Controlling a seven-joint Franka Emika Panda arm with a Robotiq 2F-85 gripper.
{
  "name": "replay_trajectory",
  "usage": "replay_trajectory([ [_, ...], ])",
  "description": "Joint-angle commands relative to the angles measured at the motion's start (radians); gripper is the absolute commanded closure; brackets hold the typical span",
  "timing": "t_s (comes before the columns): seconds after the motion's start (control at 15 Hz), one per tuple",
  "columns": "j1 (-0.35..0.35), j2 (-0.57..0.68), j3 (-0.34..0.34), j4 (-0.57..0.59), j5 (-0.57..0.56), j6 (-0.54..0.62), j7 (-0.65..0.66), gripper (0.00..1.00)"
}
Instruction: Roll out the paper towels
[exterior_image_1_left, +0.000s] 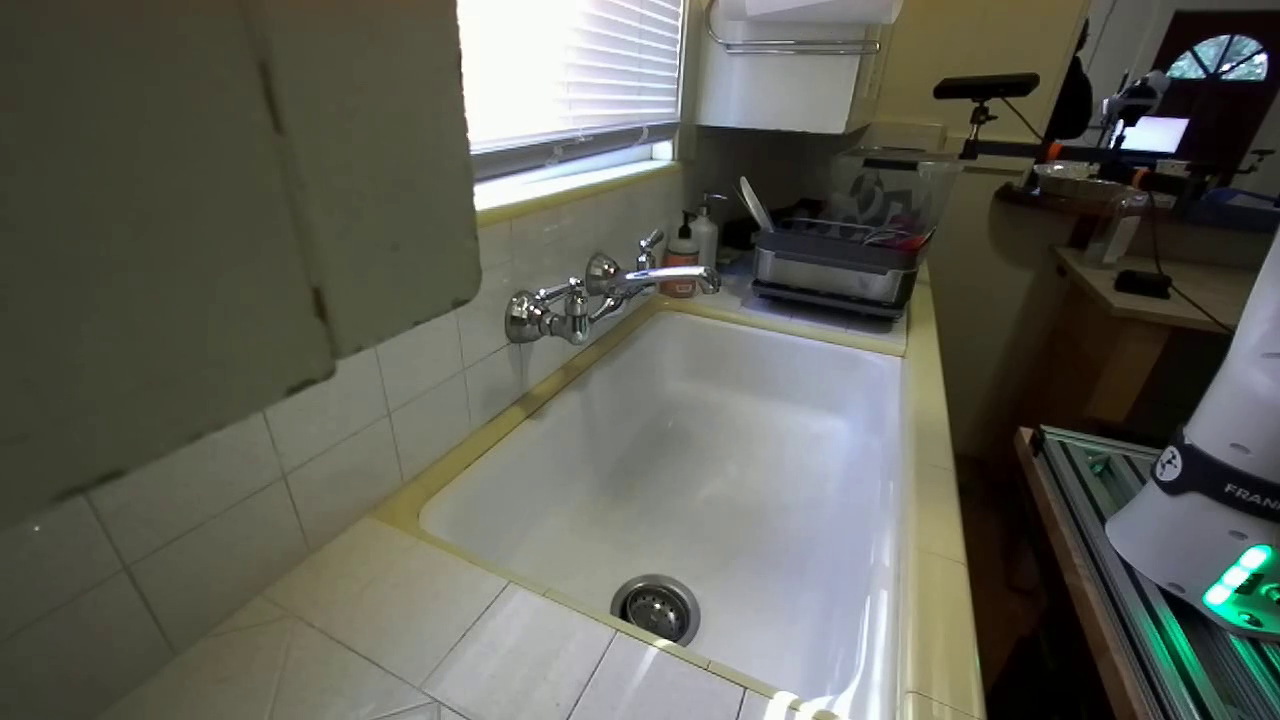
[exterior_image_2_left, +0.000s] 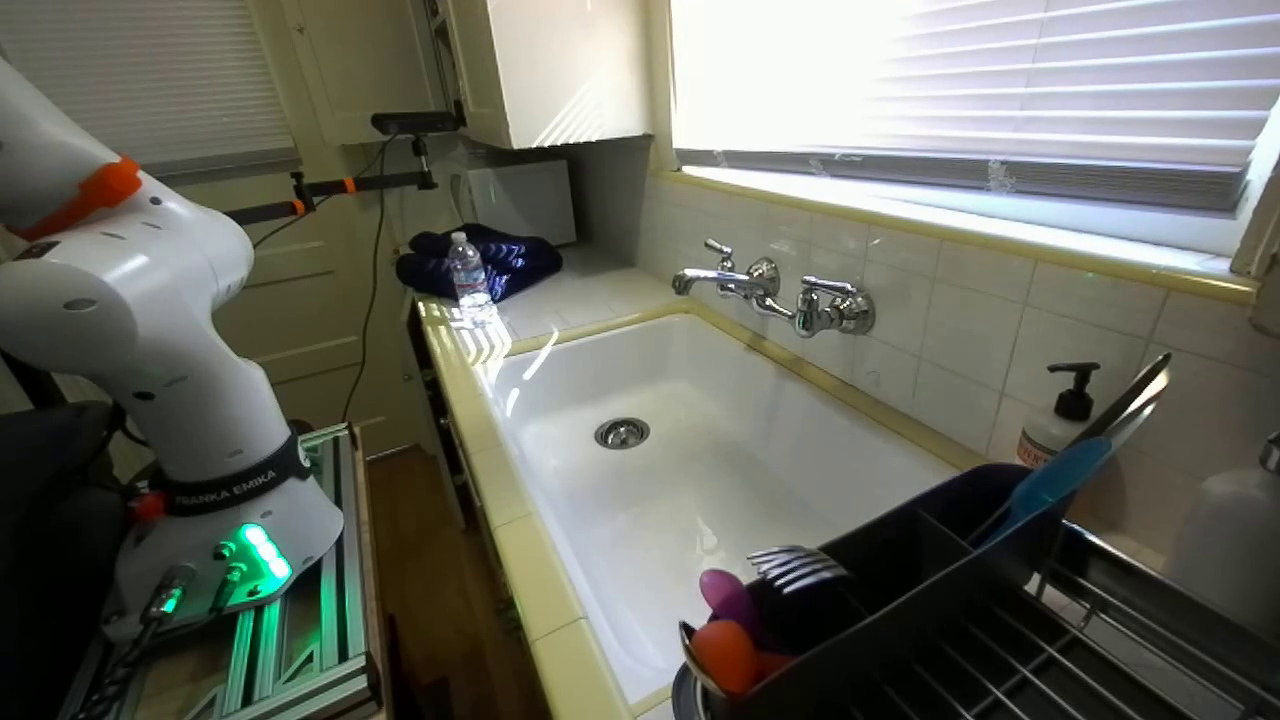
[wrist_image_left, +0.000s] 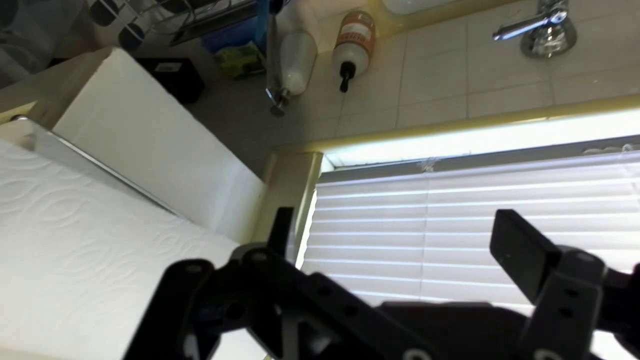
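The black two-fingered gripper (wrist_image_left: 402, 241) holds its jaws wide apart, white slatted blinds (wrist_image_left: 465, 220) showing beyond the gap; the white embossed paper towels (wrist_image_left: 95, 250) (contact I cannot judge) are to its left in the wrist view.

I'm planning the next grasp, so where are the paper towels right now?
The paper towels fill the lower left of the wrist view, beside the white cabinet, with the open gripper partly overlapping them there.
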Motion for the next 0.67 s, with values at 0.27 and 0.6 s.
replay_trajectory([
  [0.27, -0.082, 0.05, -0.06, 0.128, -0.037, 0.064, 0.056, 0.0],
  [0.6, -0.093, 0.057, -0.097, 0.149, -0.021, 0.074, 0.035, 0.0],
])
